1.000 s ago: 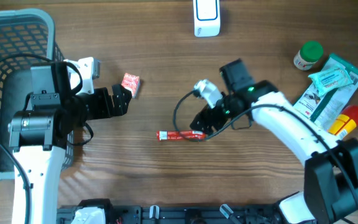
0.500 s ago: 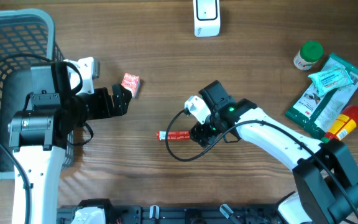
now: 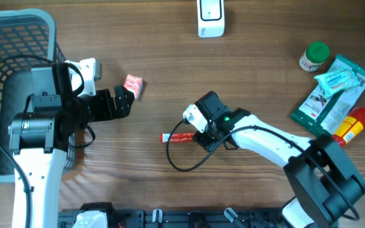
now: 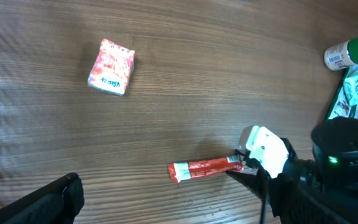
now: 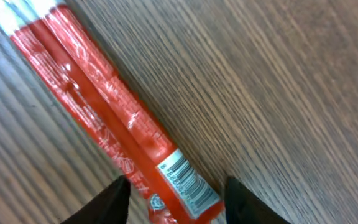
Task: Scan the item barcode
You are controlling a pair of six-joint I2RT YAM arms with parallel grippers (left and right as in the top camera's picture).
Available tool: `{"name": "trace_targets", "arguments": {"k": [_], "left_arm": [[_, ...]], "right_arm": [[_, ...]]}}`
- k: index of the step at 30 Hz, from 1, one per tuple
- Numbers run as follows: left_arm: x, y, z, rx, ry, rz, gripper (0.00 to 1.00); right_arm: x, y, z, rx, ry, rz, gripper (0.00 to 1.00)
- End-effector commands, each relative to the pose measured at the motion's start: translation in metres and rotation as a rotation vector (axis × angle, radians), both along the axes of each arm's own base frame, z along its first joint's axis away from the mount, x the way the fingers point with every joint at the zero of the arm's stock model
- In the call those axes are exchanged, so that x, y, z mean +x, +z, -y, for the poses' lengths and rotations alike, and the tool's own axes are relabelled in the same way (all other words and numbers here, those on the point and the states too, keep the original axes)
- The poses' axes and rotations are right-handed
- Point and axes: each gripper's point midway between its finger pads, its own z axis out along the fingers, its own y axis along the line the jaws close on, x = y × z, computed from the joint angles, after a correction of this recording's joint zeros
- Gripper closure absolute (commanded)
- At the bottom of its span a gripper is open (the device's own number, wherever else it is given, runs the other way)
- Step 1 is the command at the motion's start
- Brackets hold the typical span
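Both spread: right gripper straddles the red stick, left gripper hovers near basket.

Red stick pack, woodgrain table

Wooden table: a basket at 9 o'clock, a scanner at 12, a packet toward 10, a red stick near centre. At 3: a green-capped jar, wipes packs, a red-yellow bottle.
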Motion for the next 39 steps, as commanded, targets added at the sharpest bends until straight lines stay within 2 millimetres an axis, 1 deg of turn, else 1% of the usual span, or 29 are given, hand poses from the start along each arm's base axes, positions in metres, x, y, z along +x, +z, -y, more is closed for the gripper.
{"name": "trace_targets", "arguments": {"k": [1, 3, 5, 9, 11, 13, 14, 16, 17, 18, 19, 20, 22, 23, 24, 25, 28, 30, 32, 34, 35, 36, 37, 38, 39], "left_arm": [[0.001, 0.004, 0.003, -0.001, -0.026, 0.02, 0.0], [0.001, 0.004, 0.003, -0.001, -0.026, 0.02, 0.0], [0.001, 0.004, 0.003, -0.001, -0.026, 0.02, 0.0], [0.001, 0.004, 0.003, -0.001, -0.026, 0.02, 0.0], [0.001, 0.004, 0.002, -0.001, -0.026, 0.019, 0.0], [0.001, 0.004, 0.002, -0.001, -0.026, 0.019, 0.0], [0.001, 0.004, 0.003, -0.001, -0.026, 0.02, 0.0], [0.001, 0.004, 0.003, -0.001, -0.026, 0.02, 0.0], [0.001, 0.004, 0.003, -0.001, -0.026, 0.02, 0.0], [0.001, 0.004, 0.003, -0.001, -0.026, 0.02, 0.0], [0.001, 0.004, 0.002, -0.001, -0.026, 0.019, 0.0], [0.001, 0.004, 0.002, -0.001, -0.026, 0.019, 0.0], [0.001, 0.004, 0.003, -0.001, -0.026, 0.02, 0.0], [0.001, 0.004, 0.002, -0.001, -0.026, 0.019, 0.0], [0.001, 0.004, 0.003, -0.001, -0.026, 0.02, 0.0], [0.001, 0.004, 0.002, -0.001, -0.026, 0.019, 0.0], [0.001, 0.004, 0.002, -0.001, -0.026, 0.019, 0.0], [0.001, 0.004, 0.002, -0.001, -0.026, 0.019, 0.0], [0.001, 0.004, 0.002, -0.001, -0.026, 0.019, 0.0], [0.001, 0.004, 0.003, -0.001, -0.026, 0.02, 0.0], [0.001, 0.004, 0.002, -0.001, -0.026, 0.019, 0.0], [0.001, 0.004, 0.003, -0.001, -0.026, 0.02, 0.0], [0.001, 0.004, 0.003, -0.001, -0.026, 0.02, 0.0], [0.001, 0.004, 0.002, -0.001, -0.026, 0.019, 0.0], [0.001, 0.004, 0.002, -0.001, -0.026, 0.019, 0.0]], "right_arm": [[0.0, -0.015, 0.005, -0.042, -0.005, -0.002, 0.66], [0.007, -0.016, 0.009, -0.065, -0.017, 0.033, 0.75], [0.024, -0.014, 0.02, -0.132, -0.056, 0.116, 0.82], [0.059, -0.002, 0.042, -0.251, -0.155, 0.301, 0.85], [0.081, 0.01, 0.051, -0.297, -0.201, 0.417, 0.85], [0.094, 0.017, 0.051, -0.312, -0.146, 0.48, 0.83], [0.1, 0.02, 0.051, -0.317, -0.119, 0.503, 0.76], [0.114, 0.027, 0.053, -0.319, -0.088, 0.555, 0.75], [0.12, 0.031, 0.055, -0.31, -0.103, 0.576, 0.69], [0.125, 0.033, 0.058, -0.3, -0.126, 0.587, 0.56], [0.128, 0.034, 0.06, -0.297, -0.138, 0.59, 0.29], [0.129, 0.035, 0.063, -0.299, -0.145, 0.59, 0.24], [0.13, 0.039, 0.063, -0.285, -0.169, 0.595, 0.22], [0.131, 0.046, 0.062, -0.256, -0.211, 0.603, 0.22], [0.133, 0.059, 0.06, -0.2, -0.276, 0.613, 0.2], [0.132, 0.068, 0.056, -0.149, -0.3, 0.613, 0.18], [0.117, 0.099, 0.022, 0.157, -0.34, 0.503, 0.18], [0.106, 0.115, 0.006, 0.319, -0.36, 0.414, 0.18], [0.089, 0.127, -0.013, 0.465, -0.362, 0.289, 0.18], [0.073, 0.129, -0.028, 0.565, -0.385, 0.148, 0.24], [0.07, 0.126, -0.029, 0.577, -0.427, 0.097, 0.28], [0.069, 0.12, -0.027, 0.574, -0.474, 0.061, 0.38], [0.069, 0.113, -0.027, 0.564, -0.498, 0.033, 0.44], [0.068, 0.103, -0.027, 0.564, -0.562, -0.019, 0.47], [0.067, 0.096, -0.028, 0.571, -0.633, -0.082, 0.47]]}}
